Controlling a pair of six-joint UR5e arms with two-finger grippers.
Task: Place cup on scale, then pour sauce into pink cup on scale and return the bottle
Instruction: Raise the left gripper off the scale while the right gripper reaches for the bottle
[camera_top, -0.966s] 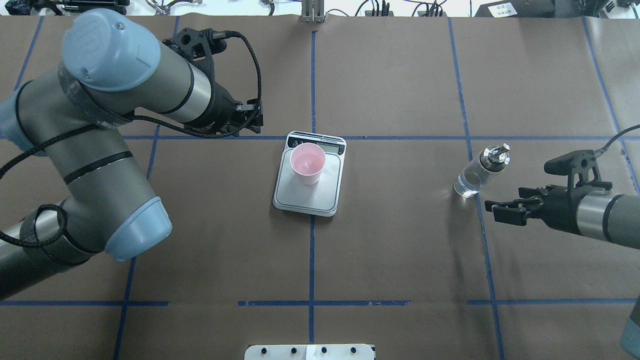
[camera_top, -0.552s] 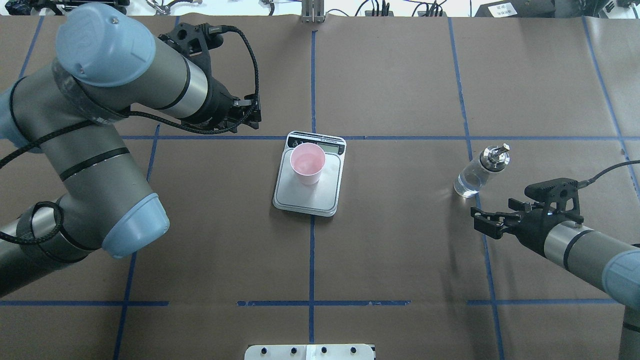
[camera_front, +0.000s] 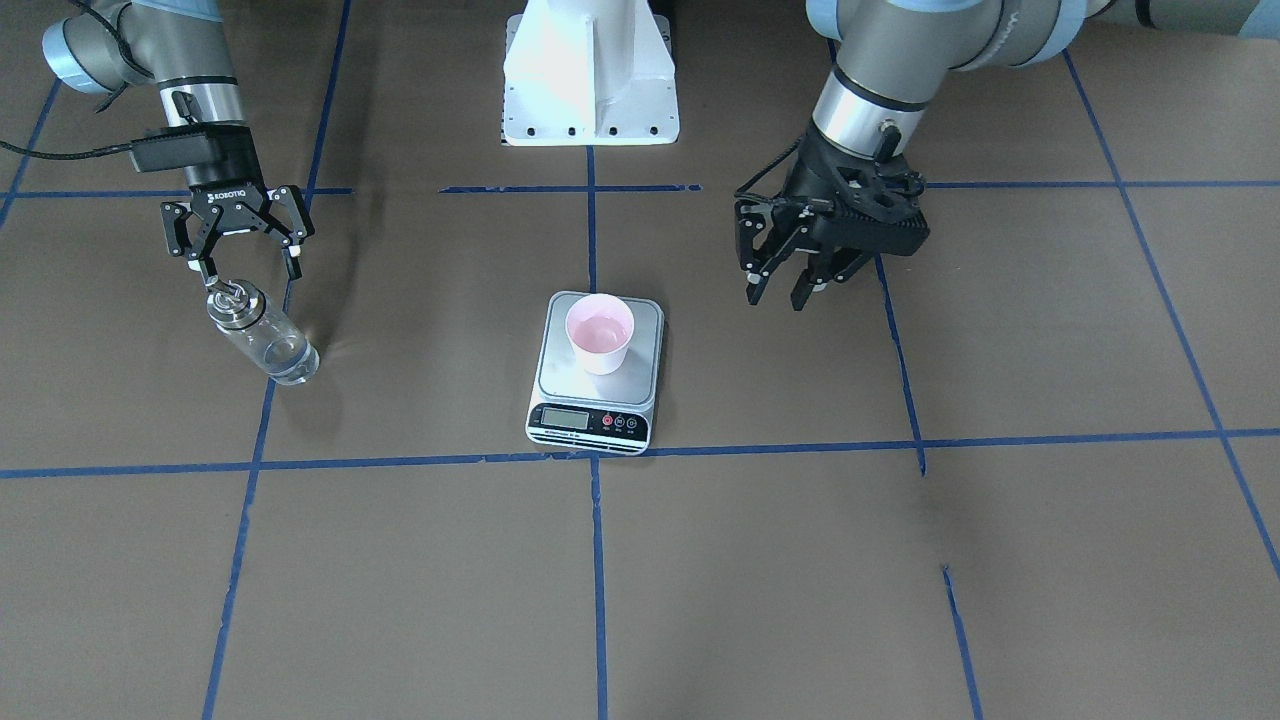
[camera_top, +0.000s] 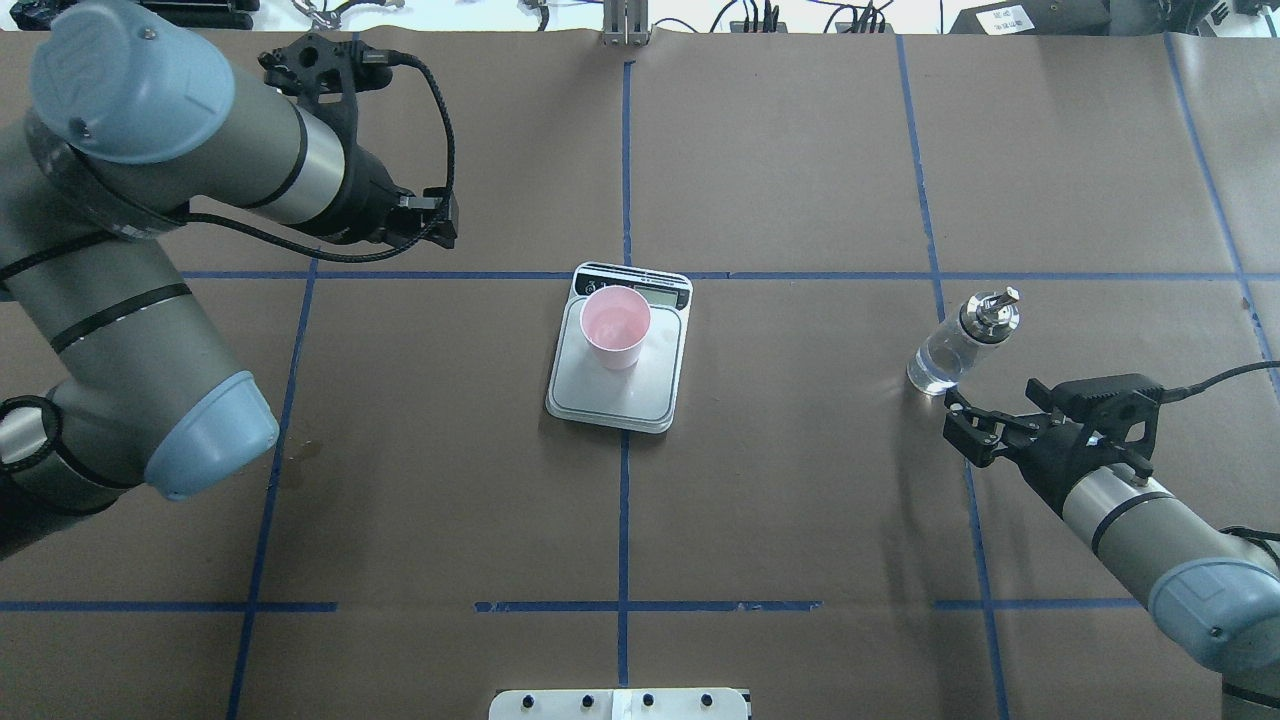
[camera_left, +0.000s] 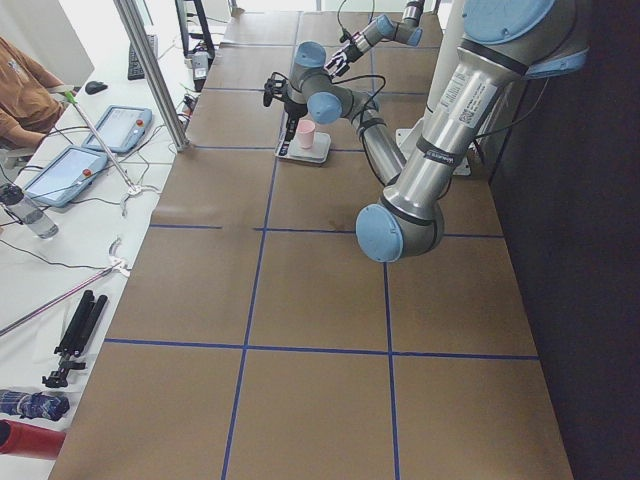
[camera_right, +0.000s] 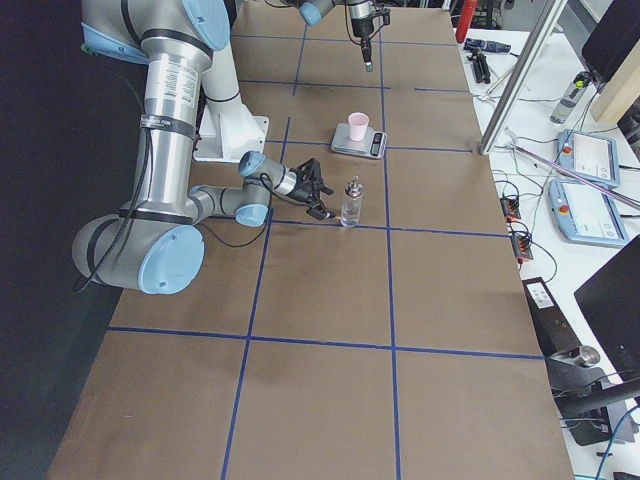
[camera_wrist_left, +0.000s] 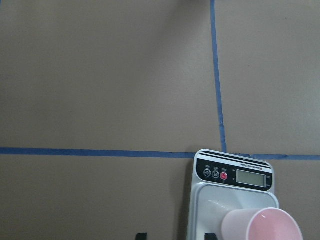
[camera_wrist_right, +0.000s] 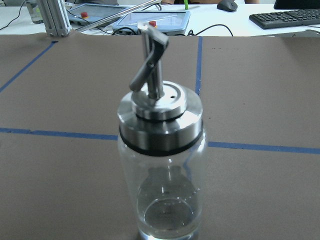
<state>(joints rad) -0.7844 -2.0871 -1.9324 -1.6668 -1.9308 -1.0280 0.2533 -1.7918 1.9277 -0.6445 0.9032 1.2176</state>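
At 3 o'clock from the scale (camera_top: 620, 400): bottle (camera_top: 945, 355) | right claw (camera_top: 962, 428) open, empty, at its 5 o'clock | best to grip its glass middle, keeping it upright

Bottle (camera_wrist_right: 161, 200): clear glass, glossy, smooth. Collar (camera_wrist_right: 161, 131), spout (camera_wrist_right: 150, 60): shiny metal, faintly brushed. Cup (camera_top: 615, 328): matt pale pink, paper or thin plastic, hard to tell. Scale (camera_top: 620, 395): satin silver-grey platform; front strip (camera_wrist_left: 231, 167) glossy black plastic. Table (camera_top: 800, 180): matt brown paper cover, blue tape (camera_top: 625, 150) lines.
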